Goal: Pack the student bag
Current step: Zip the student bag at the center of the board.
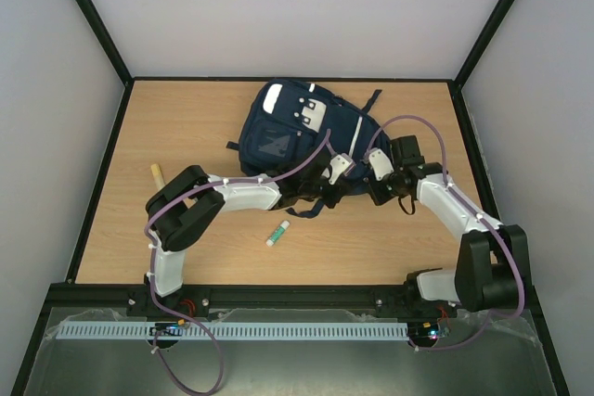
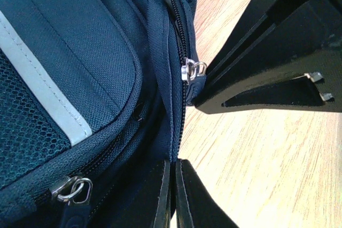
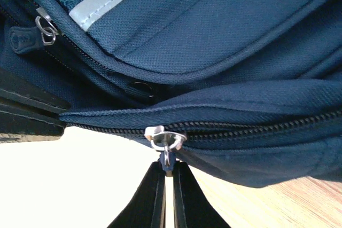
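Note:
The student bag [image 1: 297,127], a navy backpack with white stripes, lies at the back middle of the table. My left gripper [image 1: 327,194] is shut on the bag's fabric edge beside the zip [image 2: 172,148] at its near side. My right gripper [image 1: 374,187] is shut on the blue zip pull [image 3: 168,163] that hangs from the silver slider [image 3: 164,136] of the main zip. The right gripper's black fingers [image 2: 267,94] show in the left wrist view, at the slider [image 2: 191,71]. A second slider [image 3: 45,28] sits on a front pocket zip.
A white and green glue stick [image 1: 277,233] lies on the table in front of the bag. A small tan stick [image 1: 157,175] lies at the left by the left arm's elbow. Black frame rails edge the table.

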`<state>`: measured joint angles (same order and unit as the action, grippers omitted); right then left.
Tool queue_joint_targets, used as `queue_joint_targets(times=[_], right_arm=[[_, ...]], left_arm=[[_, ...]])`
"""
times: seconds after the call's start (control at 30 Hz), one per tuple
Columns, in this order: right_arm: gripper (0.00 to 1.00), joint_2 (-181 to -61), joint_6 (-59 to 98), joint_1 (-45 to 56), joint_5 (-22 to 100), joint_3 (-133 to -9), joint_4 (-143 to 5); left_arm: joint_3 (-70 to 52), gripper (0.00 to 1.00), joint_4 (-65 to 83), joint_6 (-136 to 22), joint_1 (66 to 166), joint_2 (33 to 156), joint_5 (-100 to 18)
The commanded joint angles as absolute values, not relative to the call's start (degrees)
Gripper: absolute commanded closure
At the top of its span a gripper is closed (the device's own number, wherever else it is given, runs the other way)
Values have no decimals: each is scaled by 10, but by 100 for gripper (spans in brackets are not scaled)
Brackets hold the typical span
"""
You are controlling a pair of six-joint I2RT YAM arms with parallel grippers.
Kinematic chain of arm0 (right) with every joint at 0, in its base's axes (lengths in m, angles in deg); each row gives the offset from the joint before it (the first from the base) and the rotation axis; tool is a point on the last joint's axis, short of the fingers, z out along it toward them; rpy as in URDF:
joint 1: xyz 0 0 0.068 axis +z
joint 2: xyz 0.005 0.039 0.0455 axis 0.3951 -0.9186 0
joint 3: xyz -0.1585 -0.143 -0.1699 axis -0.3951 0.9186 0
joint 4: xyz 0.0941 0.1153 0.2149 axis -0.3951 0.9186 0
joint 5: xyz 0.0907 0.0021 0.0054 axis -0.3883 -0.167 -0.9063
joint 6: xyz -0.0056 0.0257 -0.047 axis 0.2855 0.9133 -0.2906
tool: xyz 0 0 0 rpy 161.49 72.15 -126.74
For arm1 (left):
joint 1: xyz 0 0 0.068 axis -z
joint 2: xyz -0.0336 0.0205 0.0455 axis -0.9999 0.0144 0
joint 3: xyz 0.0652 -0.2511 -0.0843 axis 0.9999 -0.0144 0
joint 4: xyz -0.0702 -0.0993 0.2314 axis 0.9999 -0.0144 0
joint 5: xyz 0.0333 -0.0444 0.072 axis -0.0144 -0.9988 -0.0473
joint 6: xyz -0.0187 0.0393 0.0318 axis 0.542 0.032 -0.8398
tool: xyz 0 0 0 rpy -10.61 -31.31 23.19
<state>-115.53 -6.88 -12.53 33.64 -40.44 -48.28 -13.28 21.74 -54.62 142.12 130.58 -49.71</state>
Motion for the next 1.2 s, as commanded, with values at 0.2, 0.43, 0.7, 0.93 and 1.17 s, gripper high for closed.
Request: queue_joint_targets(times=[0.2,0.43,0.7,0.93,1.17], right_arm=[[99,-1138,-101,-160,350,-454,-392],[83,-1130,-75,-160,308,-435,-415],[64,-1166,-57,-160,284,-442,-451],[69,-1189,-48,-160,288,-432,-489],[93,-1188,-46,-160,304,-438,-485]], left_arm=[[-152,98,273,-550,1420,1275,-505],[-147,98,279,-541,1420,1281,-512],[-139,98,275,-540,1421,1277,-513],[-138,98,269,-537,1421,1268,-512],[-141,98,265,-539,1421,1266,-508]])
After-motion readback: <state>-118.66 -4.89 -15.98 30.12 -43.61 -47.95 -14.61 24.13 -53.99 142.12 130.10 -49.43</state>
